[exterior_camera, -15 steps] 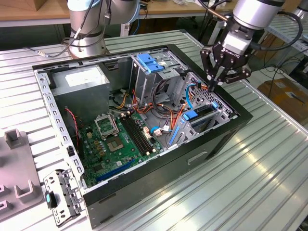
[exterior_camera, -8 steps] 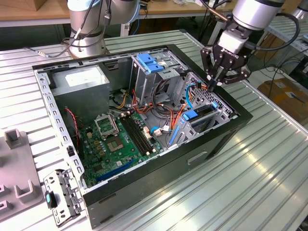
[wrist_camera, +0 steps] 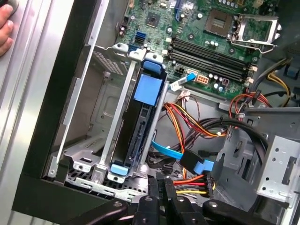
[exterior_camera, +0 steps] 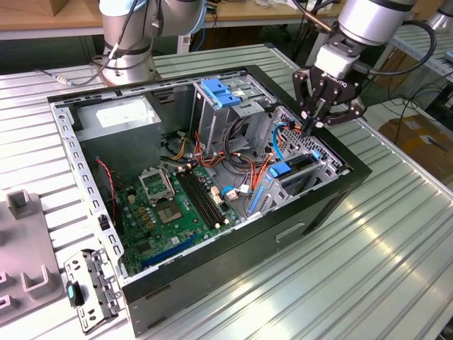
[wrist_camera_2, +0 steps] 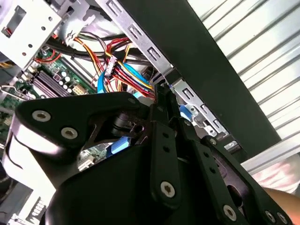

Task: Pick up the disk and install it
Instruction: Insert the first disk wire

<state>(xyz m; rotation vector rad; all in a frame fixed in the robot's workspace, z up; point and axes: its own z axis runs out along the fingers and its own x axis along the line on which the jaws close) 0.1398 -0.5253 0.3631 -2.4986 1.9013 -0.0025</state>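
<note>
The disk [wrist_camera: 140, 124] stands on edge in a slot of the metal drive bay [wrist_camera: 101, 108] at the corner of the open computer case [exterior_camera: 340, 191]. Its blue rails and blue tab [wrist_camera: 149, 89] show along its upper edge. In the exterior view the disk [exterior_camera: 296, 167] sits in the bay at the case's right side. My gripper [exterior_camera: 309, 129] hovers just above and behind the bay, near the bundled power cables [wrist_camera: 197, 180]. Its black fingers [wrist_camera: 161, 187] are pressed together with nothing between them, and the fingertips [wrist_camera_2: 164, 93] point down at the cables.
A tall drive cage with a blue handle [exterior_camera: 219, 92], a grey power supply [exterior_camera: 117, 117] and the green motherboard [exterior_camera: 177, 205] fill the case. A second arm's base [exterior_camera: 127, 49] stands behind. A person's hand [wrist_camera: 4, 28] rests outside the case wall. A loose bracket [exterior_camera: 88, 290] lies at front left.
</note>
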